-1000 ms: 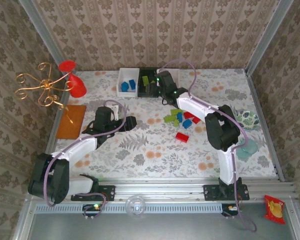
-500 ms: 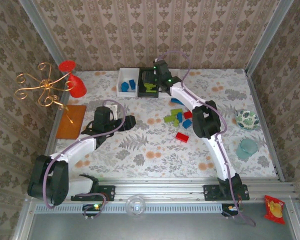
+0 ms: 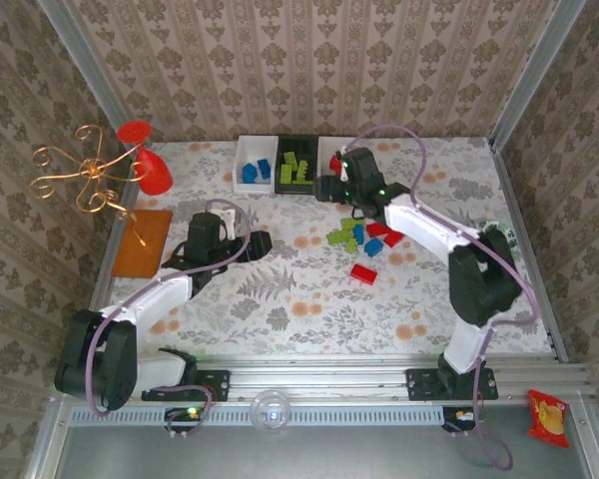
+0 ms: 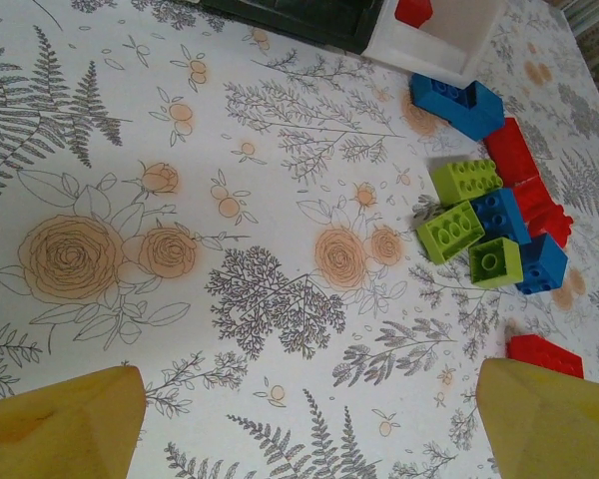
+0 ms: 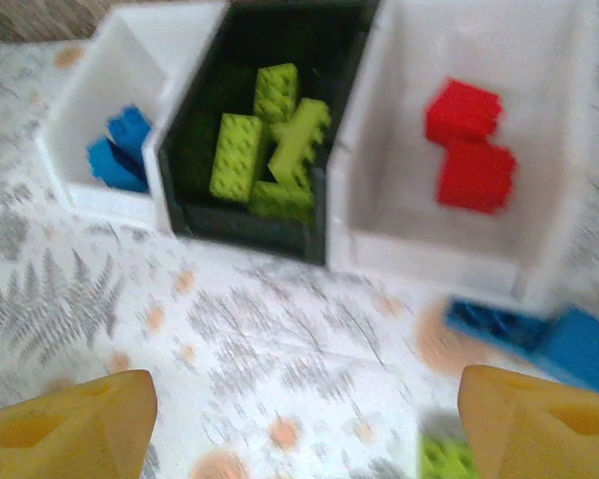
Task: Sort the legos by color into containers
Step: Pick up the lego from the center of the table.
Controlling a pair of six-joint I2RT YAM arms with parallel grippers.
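1. Legos (image 3: 351, 236) lie loose on the surface (image 4: 130, 150); others sit sorted: blue in one white bin (image 5: 105, 203), green in the black bin (image 5: 240, 235), red in the other white bin (image 5: 419, 254).
2. Left fingers (image 4: 60, 429) spread wide, empty.
3. Right fingers (image 5: 539, 419) spread wide, empty.

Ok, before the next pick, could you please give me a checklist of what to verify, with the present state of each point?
1. The right gripper is open and empty: ok.
2. The left gripper is open and empty: ok.
3. Each bin holds one colour: ok. Blue is in the left white bin, green in the black bin, red in the right white bin.
4. Bricks in the pile lie apart enough for a clean grasp: not ok, they touch.
5. The lone red brick is free of neighbours: ok.
6. The blue brick is clear of the right white bin's wall: cannot tell.
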